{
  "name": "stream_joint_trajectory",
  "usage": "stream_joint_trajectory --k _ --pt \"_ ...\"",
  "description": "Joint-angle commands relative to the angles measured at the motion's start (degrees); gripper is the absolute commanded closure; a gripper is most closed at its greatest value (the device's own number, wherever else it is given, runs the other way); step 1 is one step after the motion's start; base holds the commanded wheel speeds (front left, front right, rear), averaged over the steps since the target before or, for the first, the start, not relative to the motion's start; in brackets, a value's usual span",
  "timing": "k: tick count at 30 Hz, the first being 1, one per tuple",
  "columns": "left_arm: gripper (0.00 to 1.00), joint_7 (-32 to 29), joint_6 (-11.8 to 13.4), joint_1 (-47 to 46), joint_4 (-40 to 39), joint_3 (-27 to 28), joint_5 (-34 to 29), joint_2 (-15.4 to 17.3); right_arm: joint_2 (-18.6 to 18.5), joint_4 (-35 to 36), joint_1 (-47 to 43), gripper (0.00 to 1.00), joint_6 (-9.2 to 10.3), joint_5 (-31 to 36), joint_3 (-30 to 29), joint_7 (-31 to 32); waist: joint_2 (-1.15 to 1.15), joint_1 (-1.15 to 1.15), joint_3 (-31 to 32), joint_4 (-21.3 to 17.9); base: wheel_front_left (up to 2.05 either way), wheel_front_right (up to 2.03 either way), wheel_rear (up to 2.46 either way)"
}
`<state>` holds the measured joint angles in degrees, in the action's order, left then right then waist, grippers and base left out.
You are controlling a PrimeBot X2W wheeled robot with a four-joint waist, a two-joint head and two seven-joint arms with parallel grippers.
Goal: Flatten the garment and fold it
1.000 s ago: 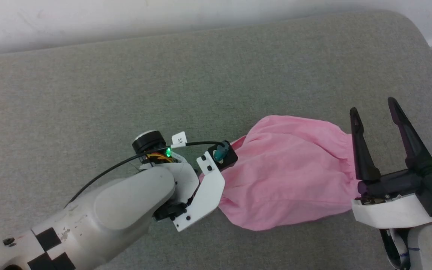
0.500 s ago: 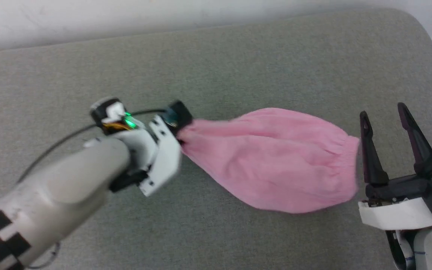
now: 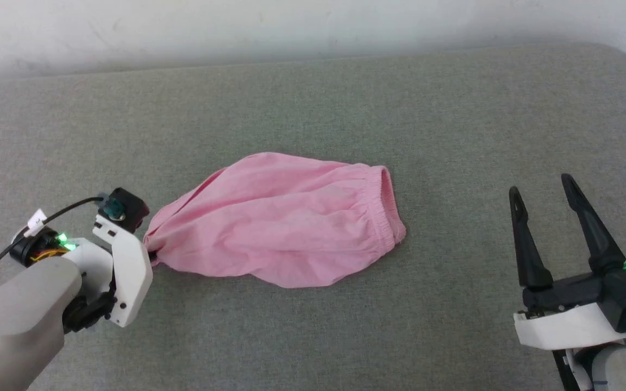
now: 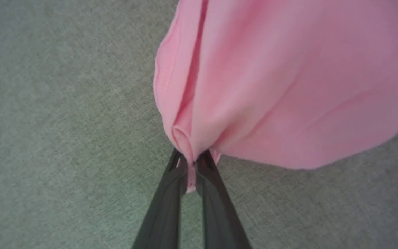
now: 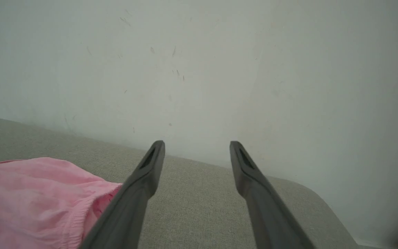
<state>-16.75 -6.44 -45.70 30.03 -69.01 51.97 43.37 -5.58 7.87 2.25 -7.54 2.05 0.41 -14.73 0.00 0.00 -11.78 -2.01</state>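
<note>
Left wrist view: the left gripper (image 4: 191, 162) is closed tight on a bunched edge of the garment (image 4: 288, 86). A thin strip of pink cloth is pinched between its dark fingers (image 4: 164, 207), and the rest fans out beyond the tips over the grey tabletop (image 4: 47, 121). Head view: the garment lies crumpled near the middle of the tabletop. Its gathered waistband (image 3: 383, 206) is at the end toward the right gripper (image 3: 540, 183), and the opposite end is drawn to a point at the left gripper. The right gripper stands well apart from the cloth, jaws wide, holding nothing. Right wrist view: a pale wall (image 5: 199, 69) rises behind the tabletop.
</note>
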Motion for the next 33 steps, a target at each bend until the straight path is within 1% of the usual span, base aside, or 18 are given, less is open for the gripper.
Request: stream_joint_trajectory --k 1,2,3,4,10,12,15,17,19,23,24,28,31,33 --pt "1.00 -1.2 -0.2 3.4 0.4 -0.9 1.7 0.0 -0.2 -0.6 -1.2 0.00 0.05 0.2 -0.3 -0.3 0.00 0.00 0.5 0.5 0.00 0.00 0.00" --pt "1.00 -1.2 -0.3 4.2 0.1 -0.9 2.5 0.0 -0.2 -0.8 -1.6 0.00 0.05 0.2 -0.6 -0.3 0.00 0.00 0.8 0.8 0.00 0.00 0.00" --pt "0.75 -0.7 -0.2 4.6 -0.2 -0.5 3.1 0.1 -0.1 -0.9 -2.0 0.00 0.05 0.2 -0.9 -0.3 0.00 0.00 1.0 1.1 0.00 0.00 0.00" --pt "0.00 0.3 0.2 4.4 -0.6 -0.1 3.0 0.2 -0.1 -1.0 -2.3 0.00 0.05 0.2 -1.2 -0.3 0.00 0.00 1.3 1.5 0.00 0.00 0.00" --pt "0.00 3.3 2.1 -0.8 -5.4 2.8 0.9 2.5 -0.1 -1.6 -2.8 0.00 0.05 0.5 -0.6 -0.3 0.00 0.00 3.0 2.6 0.00 0.00 0.00" --pt "0.00 3.1 2.6 -3.3 -7.6 3.7 0.2 3.1 -0.1 -1.5 -2.7 0.00 0.05 0.5 -0.6 -0.3 0.00 0.00 3.2 2.7 0.00 0.00 0.00" --pt "0.00 1.7 3.3 -7.4 -10.0 4.4 -1.3 3.1 -0.1 -1.3 -2.5 0.00 0.05 0.5 -0.3 -0.3 0.00 0.00 2.7 2.6 0.00 0.00 0.00" --pt "0.00 -0.1 3.1 -10.3 -10.6 4.1 -2.9 2.5 -0.2 -1.1 -2.1 0.00 0.05 0.6 0.0 -0.3 0.00 0.00 1.8 2.3 0.00 0.00 0.00" --pt "0.00 -3.0 2.5 -12.6 -9.8 3.6 -2.9 1.2 -0.2 -1.0 -1.5 0.00 0.05 0.6 0.3 -0.3 0.00 0.00 0.9 1.8 0.00 0.00 0.00" --pt "0.00 -9.2 1.2 -16.3 -5.7 1.7 -3.2 -1.6 -0.2 -0.8 0.2 0.00 0.05 0.9 1.1 -0.3 0.00 0.00 -1.5 0.1 0.00 0.00 0.00" --pt "0.00 -9.2 1.2 -16.3 -5.7 1.7 -3.2 -1.6 -0.2 -0.8 0.2 0.00 0.05 0.9 1.1 -0.3 0.00 0.00 -1.5 0.1 0.00 0.00 0.00" --pt "0.00 -15.4 -0.2 -17.7 -2.2 -0.6 -2.0 -3.5 0.0 -0.8 1.6 0.00 0.05 1.1 1.2 -0.3 0.00 0.00 -3.7 -1.8 0.00 0.00 0.00" --pt "0.00 -18.0 -0.7 -18.6 0.1 -2.3 -3.9 -4.0 0.2 -0.7 2.7 0.00 0.05 1.1 1.2 -0.3 0.00 0.00 -5.5 -3.1 0.00 0.00 0.00" --pt "0.00 -18.5 -0.8 -18.5 1.8 -2.9 -4.7 -4.4 0.3 -0.6 3.5 0.00 0.05 1.1 1.3 -0.3 0.00 0.00 -6.5 -3.8 0.00 0.00 0.00"
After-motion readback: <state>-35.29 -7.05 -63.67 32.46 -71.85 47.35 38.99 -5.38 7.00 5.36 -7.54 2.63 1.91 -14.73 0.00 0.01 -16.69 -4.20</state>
